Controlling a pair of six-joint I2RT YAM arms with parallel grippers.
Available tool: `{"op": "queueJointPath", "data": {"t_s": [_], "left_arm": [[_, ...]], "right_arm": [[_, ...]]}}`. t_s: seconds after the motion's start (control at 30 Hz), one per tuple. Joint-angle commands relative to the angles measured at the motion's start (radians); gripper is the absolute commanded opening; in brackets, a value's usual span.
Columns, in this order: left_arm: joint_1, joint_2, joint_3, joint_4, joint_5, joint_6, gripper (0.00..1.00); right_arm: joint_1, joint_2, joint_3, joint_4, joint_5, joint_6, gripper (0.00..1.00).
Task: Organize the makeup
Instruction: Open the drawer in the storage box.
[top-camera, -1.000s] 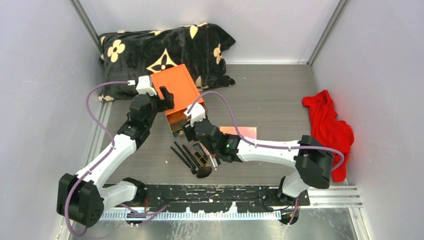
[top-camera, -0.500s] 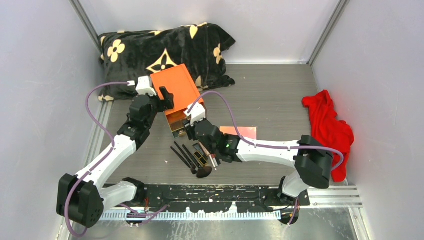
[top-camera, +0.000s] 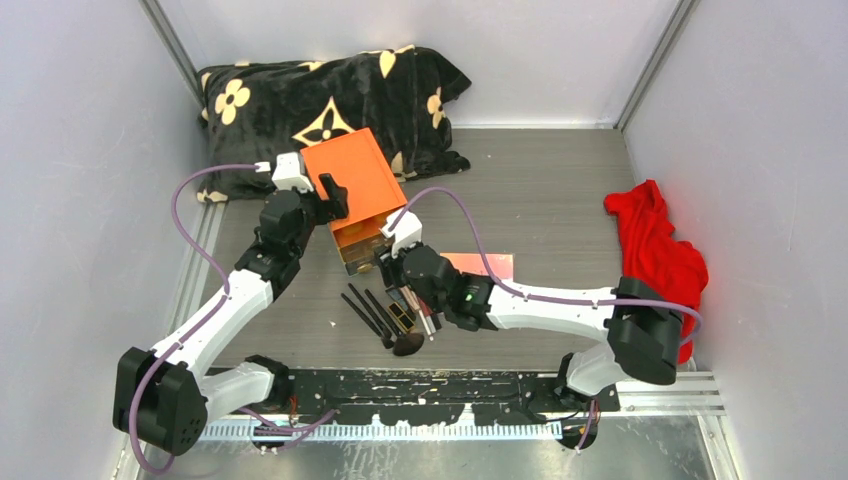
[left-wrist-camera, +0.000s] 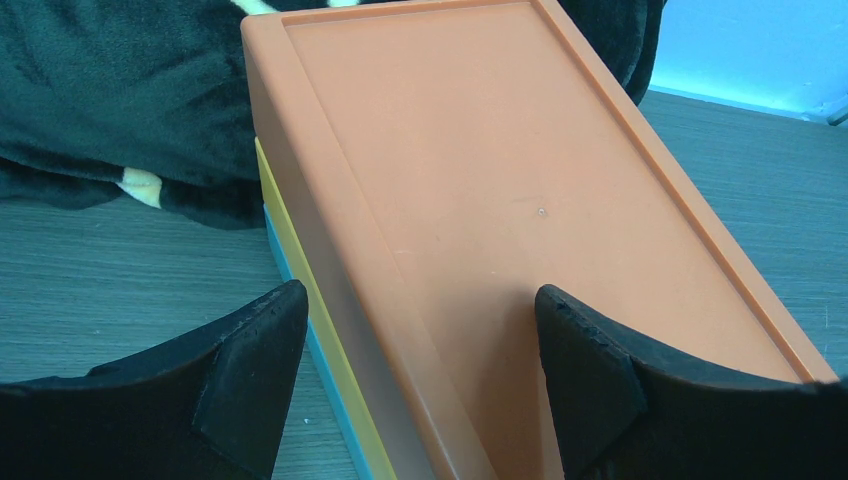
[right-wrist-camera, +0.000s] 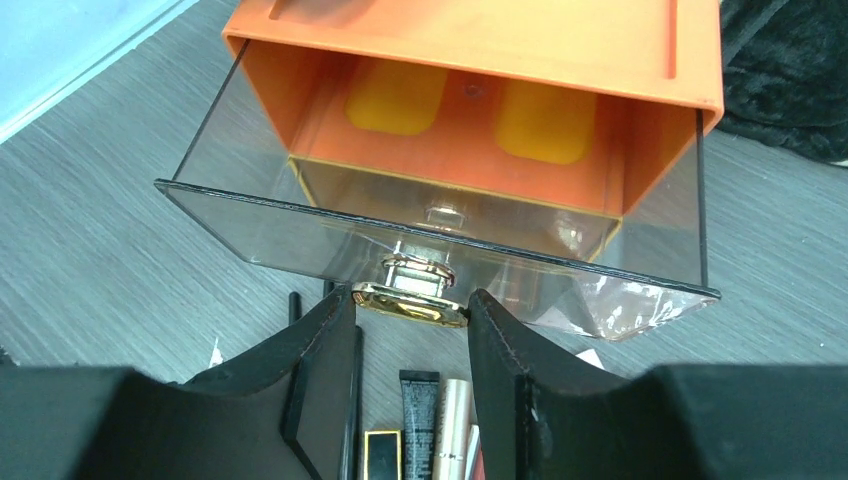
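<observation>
Between makeup (top-camera: 385, 318) and orange box (top-camera: 352, 175), clear drawer (right-wrist-camera: 300, 240)

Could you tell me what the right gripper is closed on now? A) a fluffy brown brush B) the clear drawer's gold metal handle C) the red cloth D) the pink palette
B: the right gripper presses its black fingers on both sides of the oval gold metal handle on the clear plastic drawer.

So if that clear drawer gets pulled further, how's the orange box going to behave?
Probably light: the orange box looks like thin hollow plastic, so it may slide on the smooth table. The left gripper, open over one edge, might brace it. With the right gripper shut on the gold knob and the clear drawer partly out, the front could dip.
</observation>
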Motion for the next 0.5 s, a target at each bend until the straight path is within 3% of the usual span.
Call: {"op": "queueJointPath", "data": {"t_s": [0.0,0.47], "left_arm": [[-0.001,0.038,-0.053,-0.183,-0.036,0.057,0.82],[-0.001,0.060,-0.042,-0.178,-0.038,0.057,0.82]], "right_arm": [[0.004,-0.053,-0.034,-0.045,-0.028,0.052,0.12],[0.016,-0.174,-0.135,-0.111,-0.038,0.092,0.11]]}}
